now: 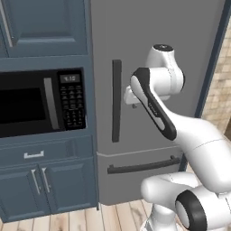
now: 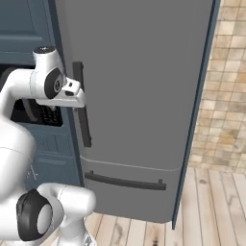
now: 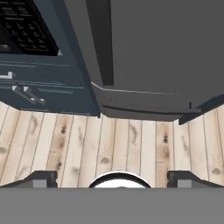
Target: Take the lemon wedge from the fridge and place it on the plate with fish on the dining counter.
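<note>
The fridge (image 1: 153, 54) is closed; the tool (image 3: 112, 178), fingers wide apart and empty, hovers near its vertical handle (image 1: 116, 100), which I judge it must grasp next.

Black microwave (image 1: 40, 103) with keypad (image 1: 72, 101), blue cabinets (image 1: 45, 180), plank floor (image 3: 109, 148), tan tiled wall (image 2: 223, 96)

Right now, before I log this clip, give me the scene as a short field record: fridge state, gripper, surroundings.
fridge: door shut, grey, nothing of the inside shows
vertical handle: dark bar at the door's left edge
drawer handle: dark horizontal bar, drawer shut
gripper: open, empty, fingertips wide apart, pointing down at the wooden floor
hand: out in front of the vertical handle, still a gap away
microwave: black, left of the fridge, set in blue cabinets
</note>
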You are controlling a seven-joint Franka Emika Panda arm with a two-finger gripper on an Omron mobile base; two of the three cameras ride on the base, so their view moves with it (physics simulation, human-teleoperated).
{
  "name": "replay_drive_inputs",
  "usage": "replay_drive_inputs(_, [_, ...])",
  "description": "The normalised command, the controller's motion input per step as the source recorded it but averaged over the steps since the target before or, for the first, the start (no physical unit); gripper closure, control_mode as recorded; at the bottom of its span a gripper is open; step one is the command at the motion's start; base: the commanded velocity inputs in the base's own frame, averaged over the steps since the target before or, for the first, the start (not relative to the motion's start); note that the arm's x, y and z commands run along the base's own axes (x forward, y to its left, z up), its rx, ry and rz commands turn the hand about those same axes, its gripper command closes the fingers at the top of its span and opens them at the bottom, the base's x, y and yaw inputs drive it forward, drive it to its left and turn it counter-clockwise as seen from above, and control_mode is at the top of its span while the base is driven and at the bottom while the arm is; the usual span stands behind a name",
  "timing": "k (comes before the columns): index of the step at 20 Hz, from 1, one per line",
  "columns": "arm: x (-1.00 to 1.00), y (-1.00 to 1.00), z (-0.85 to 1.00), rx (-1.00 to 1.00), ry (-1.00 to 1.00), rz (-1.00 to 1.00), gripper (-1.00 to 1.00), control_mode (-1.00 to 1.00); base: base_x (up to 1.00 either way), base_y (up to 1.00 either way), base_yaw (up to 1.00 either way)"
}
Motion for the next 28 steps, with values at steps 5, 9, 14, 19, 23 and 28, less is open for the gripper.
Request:
replay_drive_inputs(5, [0.00, 0.00, 0.00, 0.00, 0.00, 0.00, -1.00, 1.00, -0.61, 0.12, 0.00])
replay_drive_inputs(9, [0.00, 0.00, 0.00, 0.00, 0.00, 0.00, -1.00, 1.00, -0.31, 0.07, 0.00])
replay_drive_inputs(14, [-0.01, 0.00, 0.00, 0.01, 0.00, 0.00, -1.00, -1.00, 0.00, 0.00, 0.00])
replay_drive_inputs(19, [0.00, 0.00, 0.00, 0.00, -0.03, 0.00, -1.00, -1.00, 0.00, 0.00, 0.00])
replay_drive_inputs(23, [0.48, 0.09, 0.00, 0.00, -0.17, 0.00, -1.00, -1.00, 0.00, 0.00, 0.00])
replay_drive_inputs(28, [1.00, 0.20, 0.00, 0.00, -0.10, -0.02, -1.00, -1.00, 0.00, 0.00, 0.00])
